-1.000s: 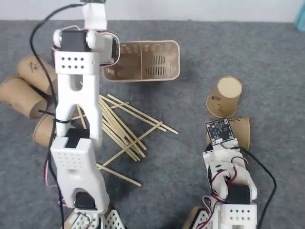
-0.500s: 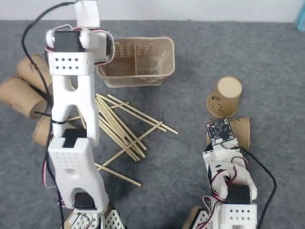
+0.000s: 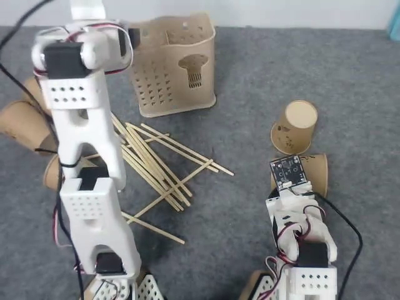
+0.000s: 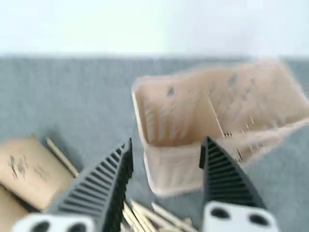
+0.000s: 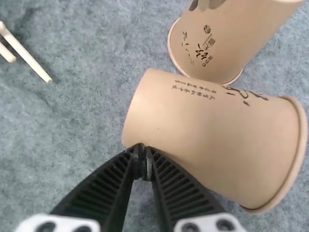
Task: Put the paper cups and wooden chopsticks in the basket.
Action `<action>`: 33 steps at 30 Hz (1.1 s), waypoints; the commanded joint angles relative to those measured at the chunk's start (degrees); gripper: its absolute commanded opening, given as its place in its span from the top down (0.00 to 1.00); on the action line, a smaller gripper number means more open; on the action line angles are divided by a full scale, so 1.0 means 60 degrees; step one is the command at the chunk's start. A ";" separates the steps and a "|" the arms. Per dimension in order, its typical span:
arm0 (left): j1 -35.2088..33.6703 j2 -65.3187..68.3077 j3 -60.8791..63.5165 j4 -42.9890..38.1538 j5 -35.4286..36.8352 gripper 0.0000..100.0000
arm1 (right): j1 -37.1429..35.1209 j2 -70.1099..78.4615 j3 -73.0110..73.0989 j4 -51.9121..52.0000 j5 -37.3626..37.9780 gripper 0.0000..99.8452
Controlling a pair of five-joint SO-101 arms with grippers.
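The tan basket (image 3: 175, 65) stands at the back of the table with a perforated wall and a handle hole toward the high camera; its divided inside faces my left wrist camera as basket (image 4: 212, 121). My left gripper (image 4: 168, 142) is open, just short of the basket's near end. Wooden chopsticks (image 3: 156, 165) lie in a loose pile mid-table. On the right, one paper cup (image 3: 294, 128) stands upside down and another cup (image 5: 212, 145) lies on its side. My right gripper (image 5: 143, 153) is shut, its tips against that lying cup's base edge.
Three more paper cups (image 3: 19, 122) lie on their sides at the far left, partly behind the left arm (image 3: 84, 144). One of them, a cup (image 4: 29, 169), lies below and to the left of my left fingers. Open grey carpet lies between the chopsticks and the right arm (image 3: 297, 219).
The basket has shifted left and tipped up, so a perforated wall shows instead of its open top. The left arm swung left and back. The right arm has not moved.
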 commanded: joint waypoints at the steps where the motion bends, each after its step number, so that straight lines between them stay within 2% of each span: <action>1: 0.0264 -0.0806 0.0007 0.0278 0.0132 0.78 | -0.0066 -0.0081 0.0190 0.0110 0.0103 0.99; 4: 0.0850 -0.0821 0.0505 0.0103 0.0190 0.78 | -0.0066 -0.0081 0.0190 0.0110 0.0103 0.99; 12: 0.1700 0.0264 0.1092 -0.1582 0.1363 0.78 | -0.0066 -0.0081 0.0190 0.0110 0.0103 0.99; 24: 0.1480 0.2491 0.1062 -0.3165 0.1714 0.79 | -0.0066 -0.0081 0.0190 0.0125 0.0103 0.99; 27: 0.1582 0.2857 0.1062 -0.3194 0.1890 0.83 | -0.0066 -0.0081 0.0190 0.0125 0.0103 0.99; 32: 0.1949 0.2989 0.1048 -0.2799 0.1846 0.99 | -0.0066 -0.0095 0.0190 0.0125 0.0103 0.99; 33: 0.2051 0.2989 0.1048 -0.2623 0.1832 0.99 | -0.0066 -0.0095 0.0190 0.0125 0.0103 0.99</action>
